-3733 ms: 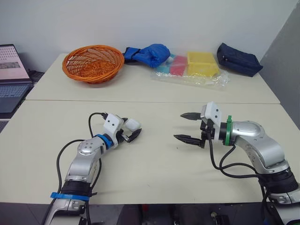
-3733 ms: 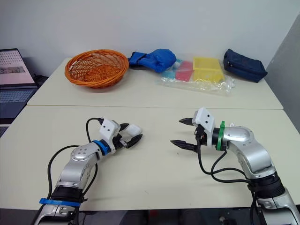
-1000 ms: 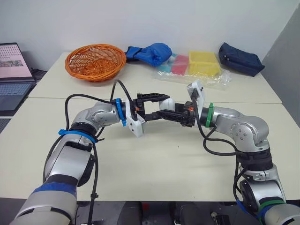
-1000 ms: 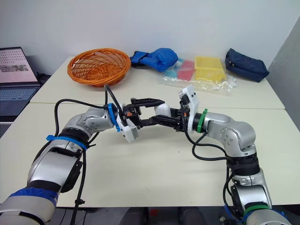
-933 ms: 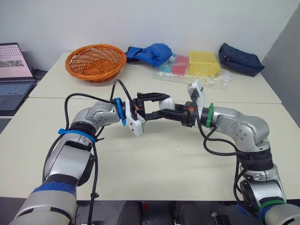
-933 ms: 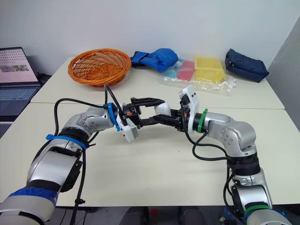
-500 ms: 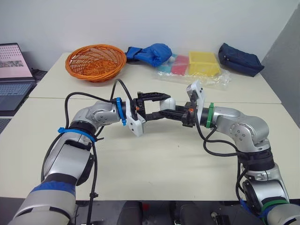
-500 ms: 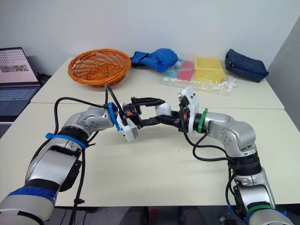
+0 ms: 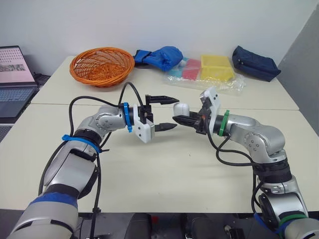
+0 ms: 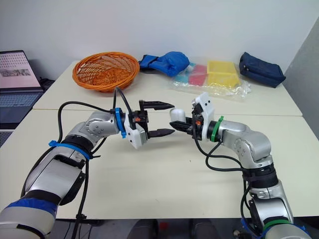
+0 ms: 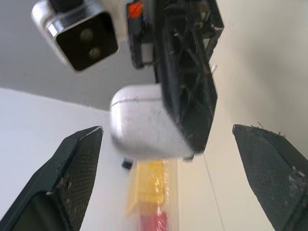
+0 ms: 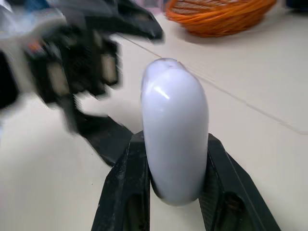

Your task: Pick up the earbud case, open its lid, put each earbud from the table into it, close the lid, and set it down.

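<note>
The white earbud case [image 9: 180,107], lid shut and roughly upright, hangs above the table [image 9: 164,174], pinched by the right gripper [image 9: 183,117], just beyond the tips of the spread fingers of the left gripper [image 9: 174,112].

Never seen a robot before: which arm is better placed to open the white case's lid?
Probably the left. Its tool is open and free, right beside the earbud case, while the right tool is shut on the case, holding it up.
</note>
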### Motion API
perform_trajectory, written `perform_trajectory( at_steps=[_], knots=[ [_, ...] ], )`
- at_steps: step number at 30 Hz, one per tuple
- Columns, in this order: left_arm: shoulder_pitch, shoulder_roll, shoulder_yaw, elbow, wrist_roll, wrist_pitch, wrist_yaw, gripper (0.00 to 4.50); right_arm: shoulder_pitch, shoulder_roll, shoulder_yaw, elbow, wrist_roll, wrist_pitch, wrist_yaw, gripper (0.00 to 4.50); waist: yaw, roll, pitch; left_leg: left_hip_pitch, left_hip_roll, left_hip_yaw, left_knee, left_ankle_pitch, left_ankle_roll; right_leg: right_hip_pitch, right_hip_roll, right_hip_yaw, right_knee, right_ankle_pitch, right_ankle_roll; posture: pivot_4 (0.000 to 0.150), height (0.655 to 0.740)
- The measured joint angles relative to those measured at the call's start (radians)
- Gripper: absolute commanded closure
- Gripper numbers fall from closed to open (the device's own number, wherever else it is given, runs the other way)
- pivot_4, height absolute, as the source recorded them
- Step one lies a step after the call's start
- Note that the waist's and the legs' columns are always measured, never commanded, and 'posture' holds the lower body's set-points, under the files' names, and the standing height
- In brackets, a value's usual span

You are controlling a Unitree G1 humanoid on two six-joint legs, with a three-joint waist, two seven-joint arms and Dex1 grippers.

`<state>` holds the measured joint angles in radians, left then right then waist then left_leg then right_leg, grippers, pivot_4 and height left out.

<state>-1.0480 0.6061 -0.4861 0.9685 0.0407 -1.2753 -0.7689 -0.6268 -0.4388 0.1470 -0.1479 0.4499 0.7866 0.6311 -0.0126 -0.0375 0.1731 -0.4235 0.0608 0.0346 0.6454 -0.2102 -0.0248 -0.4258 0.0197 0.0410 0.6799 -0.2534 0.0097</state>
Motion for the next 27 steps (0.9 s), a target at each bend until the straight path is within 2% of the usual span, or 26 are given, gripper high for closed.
perform_trajectory(
  at_steps=[2, 5, 9, 11, 12, 14, 20, 27],
  knots=[
    [0.0, 0.043, 0.004, -0.088, -0.149, 0.168, -0.212, 0.0, 0.043, -0.016, 0.044, 0.03, -0.092, -0.07, -0.023, 3.62, -0.006, 0.0, 0.0, 0.0, 0.0, 0.0, 0.0, 0.0, 0.0, 0.0, 0.0, 0.0, 0.0, 0.0, 0.0, 0.15, 0.74],
    [-0.009, 0.062, 0.008, -0.16, -0.228, 0.42, -0.443, 0.0, 0.05, -0.001, 0.076, 0.041, -0.16, -0.123, -0.044, 3.62, -0.017, 0.0, 0.0, 0.0, 0.0, 0.0, 0.0, 0.0, 0.0, 0.0, 0.002, 0.001, 0.0, -0.002, 0.003, 0.15, 0.74],
    [-0.06, 0.034, 0.015, -0.244, -0.245, 0.798, -0.602, 0.0, 0.033, 0.008, 0.125, 0.038, -0.243, -0.16, -0.055, 3.62, -0.019, 0.0, 0.0, 0.0, 0.001, -0.002, 0.001, 0.0, 0.0, 0.0, 0.003, 0.0, 0.001, -0.003, 0.003, 0.15, 0.74],
    [-0.09, 0.026, 0.018, -0.295, -0.243, 0.93, -0.659, 0.0, 0.024, 0.017, 0.153, 0.036, -0.275, -0.166, -0.057, 3.62, -0.02, 0.0, 0.0, 0.0, 0.001, -0.002, 0.0, 0.0, 0.0, 0.0, 0.003, 0.001, 0.001, -0.003, 0.002, 0.15, 0.74],
    [-0.098, 0.02, 0.02, -0.315, -0.238, 0.971, -0.68, 0.18, 0.022, 0.02, 0.158, 0.035, -0.285, -0.169, -0.056, 3.62, -0.019, 0.0, 0.0, 0.0, 0.001, -0.002, 0.0, 0.0, 0.0, 0.0, 0.003, 0.001, 0.001, -0.003, 0.002, 0.15, 0.74],
    [-0.099, -0.007, 0.025, -0.316, -0.221, 1.005, -0.685, 0.63, 0.019, 0.018, 0.171, 0.034, -0.315, -0.173, -0.051, 3.62, -0.019, 0.0, 0.0, 0.0, 0.001, -0.002, 0.0, 0.0, 0.0, 0.0, 0.003, 0.0, 0.001, -0.004, 0.002, 0.15, 0.74],
    [-0.11, -0.062, 0.045, -0.274, -0.137, 1.003, -0.667, 2.54, 0.018, 0.024, 0.19, 0.032, -0.356, -0.177, -0.043, 3.62, -0.018, 0.0, 0.0, 0.0, 0.001, -0.002, 0.0, 0.0, 0.0, 0.0, 0.004, 0.0, 0.001, -0.004, 0.002, 0.15, 0.74],
    [-0.154, -0.103, 0.062, -0.181, -0.059, 0.963, -0.649, 2.54, 0.016, 0.041, 0.19, 0.0, -0.363, -0.16, -0.044, 3.62, -0.017, 0.0, 0.0, 0.0, 0.001, -0.002, 0.0, 0.0, 0.0, 0.0, 0.004, 0.001, 0.001, -0.004, 0.002, 0.15, 0.74]
  ],
)
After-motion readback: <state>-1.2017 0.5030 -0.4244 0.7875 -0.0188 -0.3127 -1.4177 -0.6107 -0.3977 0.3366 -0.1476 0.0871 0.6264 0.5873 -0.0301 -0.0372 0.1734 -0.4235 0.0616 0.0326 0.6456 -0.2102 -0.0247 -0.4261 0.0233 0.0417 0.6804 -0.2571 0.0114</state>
